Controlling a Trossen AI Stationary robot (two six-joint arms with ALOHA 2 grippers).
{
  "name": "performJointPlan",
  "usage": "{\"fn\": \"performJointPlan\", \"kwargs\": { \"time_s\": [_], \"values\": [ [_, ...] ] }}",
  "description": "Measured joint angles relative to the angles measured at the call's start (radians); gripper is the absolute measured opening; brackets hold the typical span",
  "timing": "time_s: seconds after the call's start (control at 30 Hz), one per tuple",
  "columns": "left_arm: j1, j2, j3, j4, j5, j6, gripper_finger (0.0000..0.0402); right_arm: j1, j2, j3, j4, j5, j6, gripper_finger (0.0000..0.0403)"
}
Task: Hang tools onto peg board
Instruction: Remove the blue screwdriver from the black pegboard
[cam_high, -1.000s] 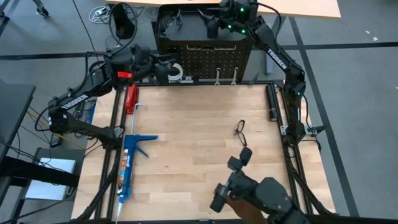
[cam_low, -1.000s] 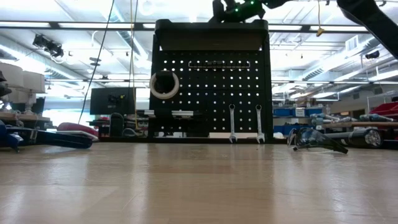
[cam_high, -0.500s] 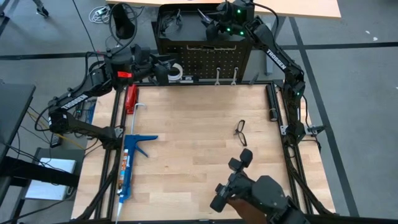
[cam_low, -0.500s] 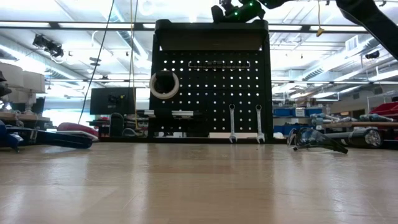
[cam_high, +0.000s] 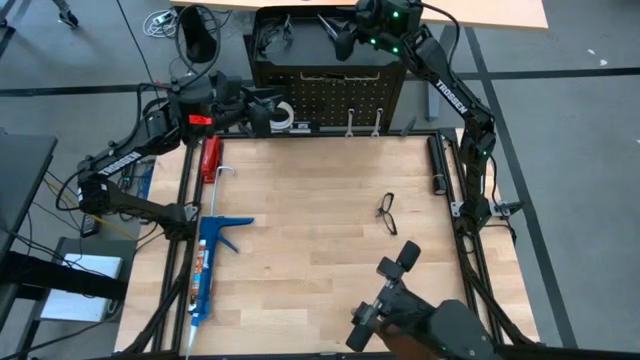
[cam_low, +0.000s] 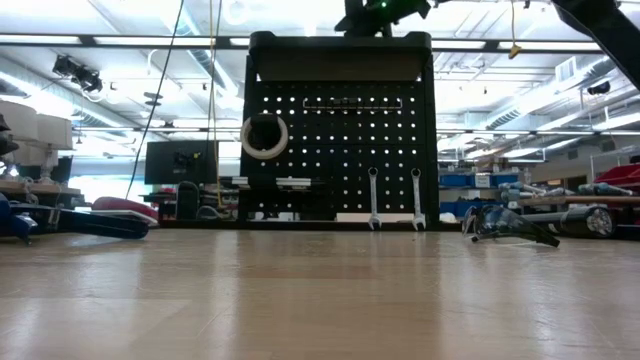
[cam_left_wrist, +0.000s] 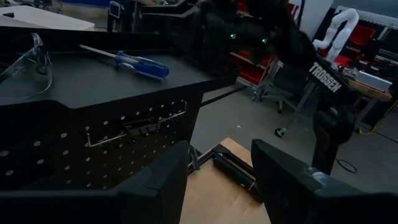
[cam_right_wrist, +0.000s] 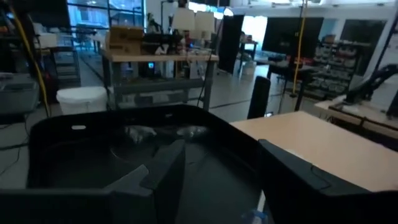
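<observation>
The black peg board stands at the table's far edge. Two silver wrenches and a white tape roll hang on its front. On its top shelf lie a blue-handled screwdriver and clear safety glasses. Another pair of black-framed glasses lies on the tabletop, right of the middle. My right gripper hovers open over the shelf, nothing between its fingers. My left gripper stands open beside the board's left part, near the tape roll, holding nothing.
A long blue caulking gun and a red-handled tool lie along the table's left edge. A dark bulky object reaches over the near edge at the right. The middle of the wooden tabletop is bare.
My right gripper has risen a little above the peg board's shelf, still open. The dark object at the near edge has shifted slightly toward the right. My left arm has kept still.
</observation>
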Motion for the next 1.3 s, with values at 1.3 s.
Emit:
{"fn": "performJointPlan", "kwargs": {
  "time_s": [1.3],
  "values": [
    [0.000, 0.000, 0.000, 0.001, 0.069, -0.007, 0.0182, 0.088, -0.113, 0.000, -0.409, 0.058, 0.033, 0.0249]
  ]
}}
